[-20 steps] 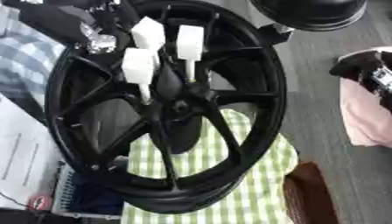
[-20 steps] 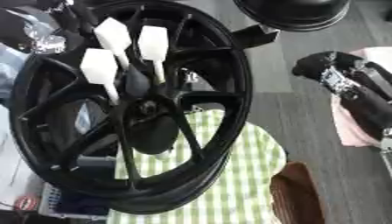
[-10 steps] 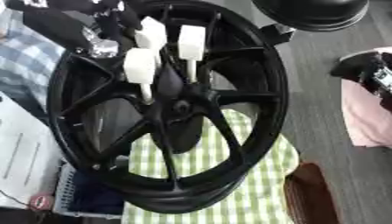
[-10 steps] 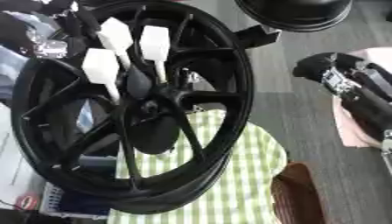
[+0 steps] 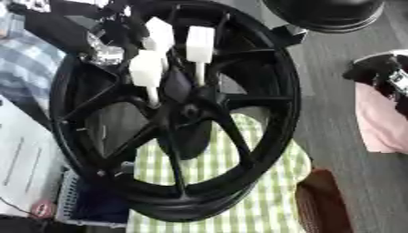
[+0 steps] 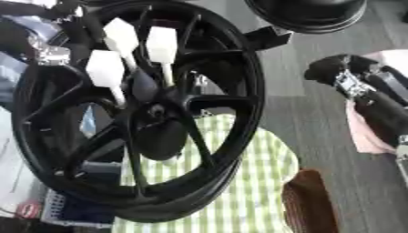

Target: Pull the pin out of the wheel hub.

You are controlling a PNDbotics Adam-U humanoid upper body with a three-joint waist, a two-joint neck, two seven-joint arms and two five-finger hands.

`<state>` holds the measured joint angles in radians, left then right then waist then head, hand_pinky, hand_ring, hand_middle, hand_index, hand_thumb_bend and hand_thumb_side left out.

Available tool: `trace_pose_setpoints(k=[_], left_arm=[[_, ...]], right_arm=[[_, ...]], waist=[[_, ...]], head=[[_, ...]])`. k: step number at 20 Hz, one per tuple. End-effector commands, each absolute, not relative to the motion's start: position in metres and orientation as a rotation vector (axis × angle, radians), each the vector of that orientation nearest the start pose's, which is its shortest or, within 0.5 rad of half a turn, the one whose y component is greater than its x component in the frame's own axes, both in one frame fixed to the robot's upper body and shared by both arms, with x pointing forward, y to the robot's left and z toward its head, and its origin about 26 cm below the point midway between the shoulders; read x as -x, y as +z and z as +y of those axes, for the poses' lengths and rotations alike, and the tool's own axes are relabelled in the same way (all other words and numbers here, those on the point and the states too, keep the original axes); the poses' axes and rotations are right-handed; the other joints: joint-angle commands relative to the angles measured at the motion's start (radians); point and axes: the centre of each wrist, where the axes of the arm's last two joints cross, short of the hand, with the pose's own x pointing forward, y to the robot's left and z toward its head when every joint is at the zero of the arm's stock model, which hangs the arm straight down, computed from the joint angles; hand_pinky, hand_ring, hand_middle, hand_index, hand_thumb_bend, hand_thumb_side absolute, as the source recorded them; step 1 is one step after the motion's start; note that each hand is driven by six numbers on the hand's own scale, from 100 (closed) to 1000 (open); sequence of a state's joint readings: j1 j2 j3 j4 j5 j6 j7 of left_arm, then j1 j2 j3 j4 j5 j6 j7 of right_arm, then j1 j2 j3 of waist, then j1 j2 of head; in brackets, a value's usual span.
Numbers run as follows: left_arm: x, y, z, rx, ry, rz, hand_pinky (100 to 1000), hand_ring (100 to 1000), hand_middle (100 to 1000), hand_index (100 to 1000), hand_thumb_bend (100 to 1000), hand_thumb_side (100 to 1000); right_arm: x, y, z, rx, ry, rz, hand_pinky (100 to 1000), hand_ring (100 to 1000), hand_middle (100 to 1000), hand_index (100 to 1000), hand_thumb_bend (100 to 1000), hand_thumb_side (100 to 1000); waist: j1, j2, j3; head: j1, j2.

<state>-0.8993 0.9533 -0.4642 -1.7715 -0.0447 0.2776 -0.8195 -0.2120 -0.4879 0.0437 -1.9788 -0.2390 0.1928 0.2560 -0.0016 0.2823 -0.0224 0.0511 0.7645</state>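
A black spoked wheel hub (image 5: 239, 98) stands tilted over a green checked cloth (image 5: 263, 182). Three pins with white block heads stick out near its centre: one at the left (image 5: 146, 68), one at the top (image 5: 160, 32) and one at the right (image 5: 199, 43). My left hand (image 5: 102, 49), black with silver parts, is at the upper left rim, close beside the left pin. I cannot tell whether it touches the pin. My right hand (image 6: 349, 81) hangs off the wheel's right side, away from the pins.
A black round object (image 6: 307, 13) sits at the top right. A pink cloth (image 5: 382, 120) lies at the right edge and a brown object (image 6: 307, 200) at the lower right. A blue basket (image 5: 88, 205) and white sheets (image 5: 24, 168) lie at the lower left.
My left hand has crept slightly down toward the left pin. The three pins and the wheel stay where they were. My right hand has barely moved.
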Motion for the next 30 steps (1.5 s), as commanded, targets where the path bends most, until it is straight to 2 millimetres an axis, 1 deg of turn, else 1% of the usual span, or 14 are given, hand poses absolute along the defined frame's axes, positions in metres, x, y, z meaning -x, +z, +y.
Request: trace_pose_setpoints(k=[1,9,16,22,30], left_arm=[[-0.338,0.341,0.246,-0.36,-1.77,-1.32,814,768,786,879,178,546],[-0.341,0.336,0.244,-0.348,-1.778,-1.296,811,764,783,879,192,557],[-0.344,0.334,0.241,-0.347,-1.788,-1.28,813,769,791,895,235,587],[-0.346,0.333,0.239,-0.344,-1.806,-1.278,816,770,791,898,228,606],[-0.349,0.331,0.236,-0.351,-1.831,-1.268,813,753,761,877,262,589]], right_arm=[[-0.29,0.192,-0.283,-0.113,0.656,-1.9,959,807,672,717,100,631],[-0.29,0.191,-0.282,-0.115,0.655,-1.899,960,807,673,717,100,636],[-0.29,0.191,-0.282,-0.116,0.655,-1.898,960,807,672,717,100,638],[-0.29,0.191,-0.281,-0.116,0.654,-1.897,961,807,673,717,100,640],[-0.29,0.191,-0.281,-0.117,0.651,-1.897,961,807,672,717,100,644]], waist=[[0.001,-0.013,0.0],[0.0,-0.008,-0.001],[-0.001,-0.005,-0.002],[0.0,-0.002,-0.001],[0.0,0.003,-0.004]], head=[[0.004,0.005],[0.008,0.004],[0.01,0.001],[0.013,-0.001],[0.016,-0.003]])
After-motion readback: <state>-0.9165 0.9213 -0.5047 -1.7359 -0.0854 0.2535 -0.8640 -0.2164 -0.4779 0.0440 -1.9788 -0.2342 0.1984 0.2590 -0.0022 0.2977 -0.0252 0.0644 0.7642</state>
